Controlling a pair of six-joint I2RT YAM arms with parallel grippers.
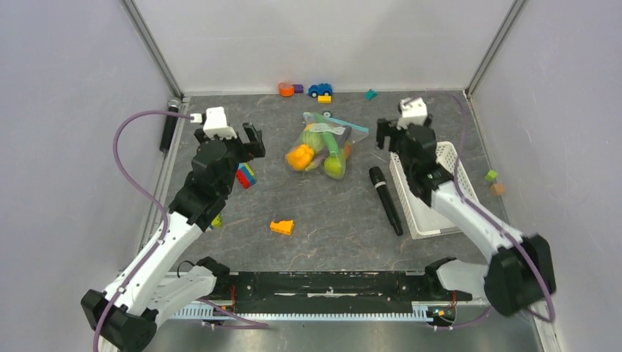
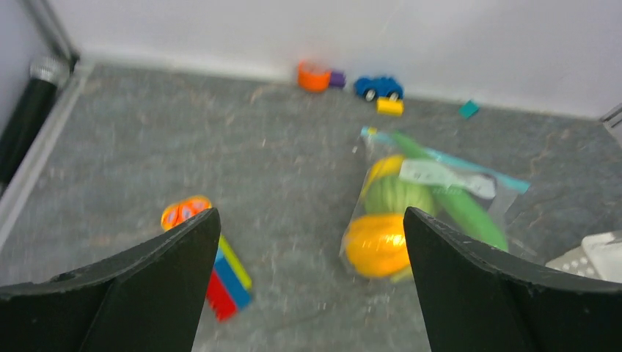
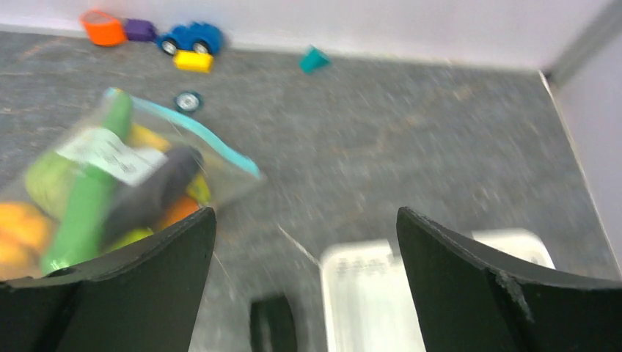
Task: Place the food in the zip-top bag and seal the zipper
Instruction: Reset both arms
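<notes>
The zip-top bag lies at mid-table with the food inside it: an orange piece, a yellow-green one and a long green pod. Its teal zipper runs along the far right edge, and whether it is sealed I cannot tell. My left gripper hovers to the left of the bag, open, with nothing between its fingers. To the right of the bag, near the basket's far end, my right gripper is open and empty too. Both wrist views show the bag ahead of the jaws.
A white slotted basket and a black cylinder lie right of the bag. An orange stepped wedge sits in front, a striped block under the left arm. A blue car, an orange cup and small blocks line the back wall.
</notes>
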